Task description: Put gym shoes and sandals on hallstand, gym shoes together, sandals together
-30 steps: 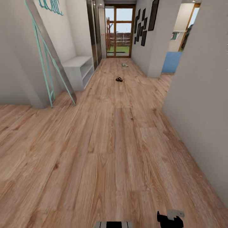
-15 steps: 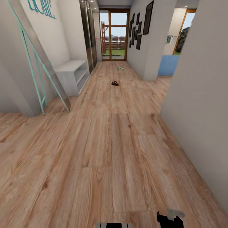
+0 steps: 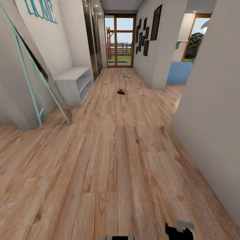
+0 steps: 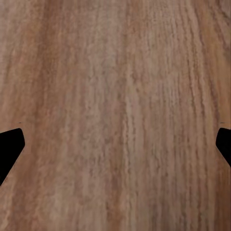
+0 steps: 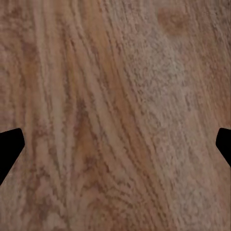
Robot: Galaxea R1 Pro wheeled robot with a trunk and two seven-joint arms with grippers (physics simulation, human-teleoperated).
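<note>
Far down the corridor floor point(image 3: 120, 150), a dark-brown sandal point(image 3: 121, 92) lies in the middle of the planks. Beyond it, near the glass door, a white-and-green gym shoe point(image 3: 126, 75) rests on the floor. The white hallstand point(image 3: 74, 83) stands against the left wall, its shelves open toward the corridor. In the left wrist view my left gripper point(image 4: 115, 144) is open over bare planks, fingertips point(image 4: 9, 147) wide apart. My right gripper point(image 5: 115, 144) is likewise open above the wood, holding nothing. Part of the right arm point(image 3: 179, 230) shows at the head view's lower edge.
A teal-framed leaning mirror point(image 3: 33, 83) rests against the left wall before the hallstand. A grey wall corner point(image 3: 213, 110) juts in on the right. A blue object point(image 3: 180, 72) sits in the side opening at right. Mirrored wardrobe doors point(image 3: 93, 43) follow the hallstand.
The whole head view has shifted: the camera has moved forward along the corridor, so the hallstand, sandal and gym shoe sit a little lower and nearer. Both grippers stay open.
</note>
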